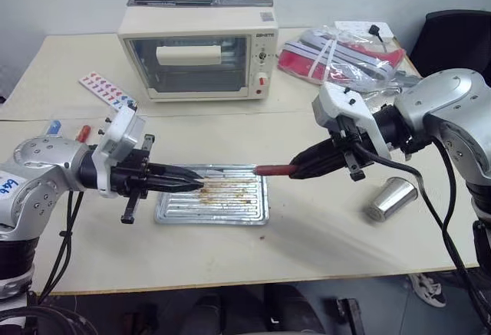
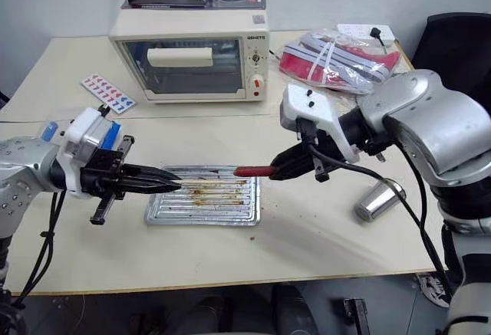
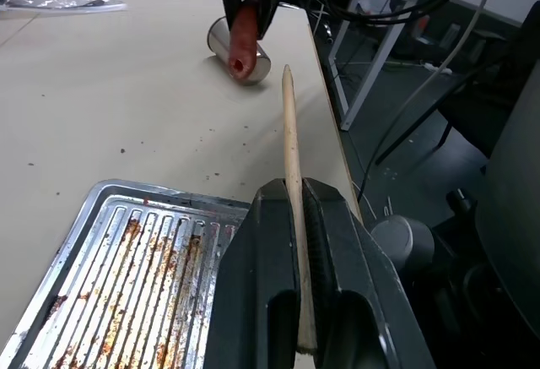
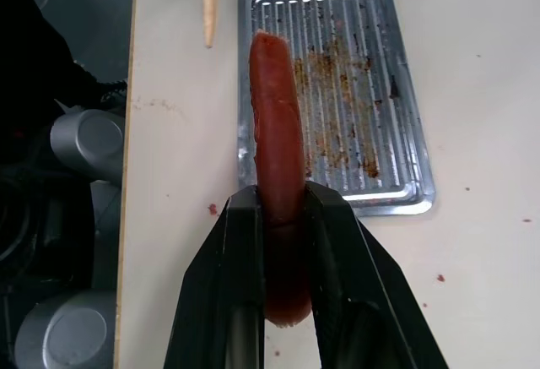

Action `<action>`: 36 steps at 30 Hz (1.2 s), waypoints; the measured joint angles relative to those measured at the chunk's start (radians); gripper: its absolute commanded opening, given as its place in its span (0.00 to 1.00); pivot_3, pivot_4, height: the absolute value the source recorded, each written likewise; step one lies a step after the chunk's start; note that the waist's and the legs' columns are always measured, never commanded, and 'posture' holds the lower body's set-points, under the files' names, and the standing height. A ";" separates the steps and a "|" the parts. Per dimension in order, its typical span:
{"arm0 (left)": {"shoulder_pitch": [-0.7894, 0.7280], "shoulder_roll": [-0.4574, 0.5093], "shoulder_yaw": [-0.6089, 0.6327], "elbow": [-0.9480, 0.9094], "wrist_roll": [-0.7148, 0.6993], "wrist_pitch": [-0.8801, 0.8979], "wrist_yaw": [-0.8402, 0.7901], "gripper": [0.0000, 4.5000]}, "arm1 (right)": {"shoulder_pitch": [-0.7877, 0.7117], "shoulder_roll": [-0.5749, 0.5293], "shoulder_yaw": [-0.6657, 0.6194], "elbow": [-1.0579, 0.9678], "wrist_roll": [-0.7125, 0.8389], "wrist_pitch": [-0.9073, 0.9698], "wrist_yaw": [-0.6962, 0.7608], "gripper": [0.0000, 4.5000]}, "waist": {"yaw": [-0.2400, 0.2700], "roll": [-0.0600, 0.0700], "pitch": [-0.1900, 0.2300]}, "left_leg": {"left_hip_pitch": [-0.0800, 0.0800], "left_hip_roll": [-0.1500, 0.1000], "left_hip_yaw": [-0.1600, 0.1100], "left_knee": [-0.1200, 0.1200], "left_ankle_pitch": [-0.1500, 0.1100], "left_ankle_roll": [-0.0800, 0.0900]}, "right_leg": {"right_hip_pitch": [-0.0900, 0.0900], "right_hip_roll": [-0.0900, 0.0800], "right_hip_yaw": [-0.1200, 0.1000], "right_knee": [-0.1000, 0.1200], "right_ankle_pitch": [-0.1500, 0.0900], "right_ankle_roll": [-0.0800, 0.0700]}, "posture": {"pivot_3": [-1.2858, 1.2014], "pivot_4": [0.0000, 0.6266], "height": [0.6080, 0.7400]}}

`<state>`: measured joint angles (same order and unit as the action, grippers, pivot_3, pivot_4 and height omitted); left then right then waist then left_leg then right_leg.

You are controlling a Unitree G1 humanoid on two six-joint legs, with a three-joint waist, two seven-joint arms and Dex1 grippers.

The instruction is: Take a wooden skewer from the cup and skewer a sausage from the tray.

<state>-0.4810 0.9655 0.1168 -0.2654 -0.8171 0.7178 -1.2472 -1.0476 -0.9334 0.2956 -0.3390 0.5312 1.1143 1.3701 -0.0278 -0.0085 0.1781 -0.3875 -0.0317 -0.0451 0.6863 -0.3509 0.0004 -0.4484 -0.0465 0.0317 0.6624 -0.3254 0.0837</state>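
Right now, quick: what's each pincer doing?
Left pincer: closed on the wooden skewer.
Right pincer: closed on the sausage, held above the tray.

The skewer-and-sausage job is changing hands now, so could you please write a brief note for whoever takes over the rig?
Left gripper: shut on the wooden skewer, held above the tray, tip pointing toward the right gripper.
Right gripper: shut on the sausage, its free end facing the skewer tip.
Cup: lying on its side on the table, right of the tray.
Tray: no sausages in it, grease stains only.
Done: skewer taken, sausage lifted.
Left: a gap remains between tip and sausage; line them up and push the skewer in.
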 measured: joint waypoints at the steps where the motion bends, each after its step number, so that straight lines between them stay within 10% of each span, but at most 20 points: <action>1: -0.002 -0.002 -0.002 0.004 0.002 0.000 -0.001 0.00 | 0.003 -0.004 0.000 -0.006 0.003 -0.001 -0.001 0.08 | 0.000 0.000 0.000 | 0.000 0.000 0.000 0.000 0.000 0.000 | 0.000 0.000 0.000 0.000 0.000 0.000 | 0.52 0.24 1.00; 36: -0.078 -0.036 -0.034 0.039 0.066 -0.032 -0.037 0.00 | 0.038 -0.019 -0.061 -0.047 0.096 -0.012 -0.068 0.08 | 0.002 0.000 0.000 | -0.001 0.000 0.000 0.003 0.000 0.000 | 0.000 0.000 0.000 0.001 0.000 0.000 | 0.52 0.24 1.00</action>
<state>-0.5593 0.9297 0.0833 -0.2261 -0.7510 0.6858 -1.2837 -1.0097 -0.9525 0.2349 -0.3856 0.6277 1.1027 1.3023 -0.0261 -0.0085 0.1781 -0.3882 -0.0318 -0.0454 0.6895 -0.3510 0.0006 -0.4482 -0.0465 0.0312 0.6638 -0.3254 0.0838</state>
